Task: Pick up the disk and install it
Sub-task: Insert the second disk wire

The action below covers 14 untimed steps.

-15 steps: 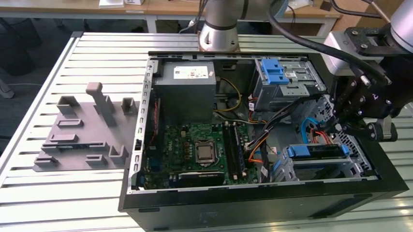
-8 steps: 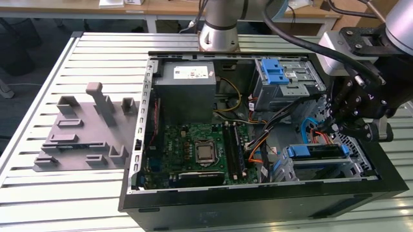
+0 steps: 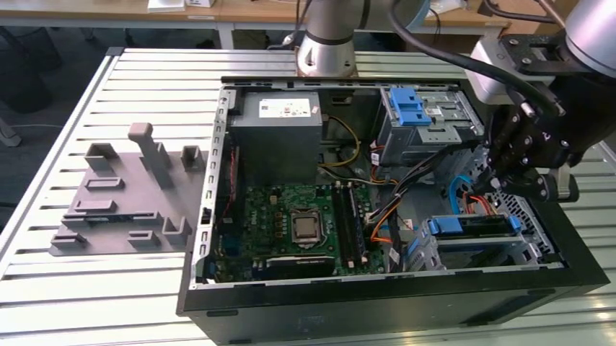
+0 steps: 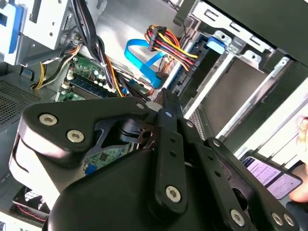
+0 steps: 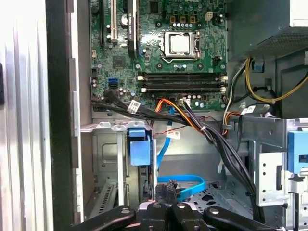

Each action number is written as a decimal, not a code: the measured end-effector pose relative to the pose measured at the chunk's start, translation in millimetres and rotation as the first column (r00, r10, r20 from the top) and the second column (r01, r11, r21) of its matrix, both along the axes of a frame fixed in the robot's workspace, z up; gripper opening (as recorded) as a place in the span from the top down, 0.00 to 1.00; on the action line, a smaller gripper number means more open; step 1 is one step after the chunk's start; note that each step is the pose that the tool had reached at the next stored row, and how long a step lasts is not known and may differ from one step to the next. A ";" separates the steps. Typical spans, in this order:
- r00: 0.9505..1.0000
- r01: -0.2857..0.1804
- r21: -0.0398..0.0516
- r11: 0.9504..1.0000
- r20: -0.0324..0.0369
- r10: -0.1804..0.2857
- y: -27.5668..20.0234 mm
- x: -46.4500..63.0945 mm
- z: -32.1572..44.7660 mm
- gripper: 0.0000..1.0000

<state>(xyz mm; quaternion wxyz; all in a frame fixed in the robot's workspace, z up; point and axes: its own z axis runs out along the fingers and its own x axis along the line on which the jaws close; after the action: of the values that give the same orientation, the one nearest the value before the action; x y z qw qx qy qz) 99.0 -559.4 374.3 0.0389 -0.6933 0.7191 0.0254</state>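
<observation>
While gripper hangs shut inside case — cables, drive bay beside

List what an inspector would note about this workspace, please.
Surface: slatted metal table, carrying an open computer case.
Job's things: the disk appears to sit in the bay at the case's corner on the exterior view's right; its blue rails are visible.
Clutter: grey fixture tray beside the case.
Grippers: gripper hangs inside the case above that bay, apparently shut on nothing.
Cables: orange-and-black bundle and blue flat cable cross the case floor.
Surroundings: wooden desks behind.
</observation>
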 end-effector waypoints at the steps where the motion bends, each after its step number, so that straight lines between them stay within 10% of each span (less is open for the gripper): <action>1: 1.000 0.000 0.000 1.000 -0.001 0.000 1.3 0.0 -0.4 0.89; 14: 0.999 -0.049 0.000 0.999 -0.005 0.049 8.3 1.1 -5.2 0.75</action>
<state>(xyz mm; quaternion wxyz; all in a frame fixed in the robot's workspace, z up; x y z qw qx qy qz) 100.1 -551.2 369.0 0.0365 -0.7108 0.7019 0.0278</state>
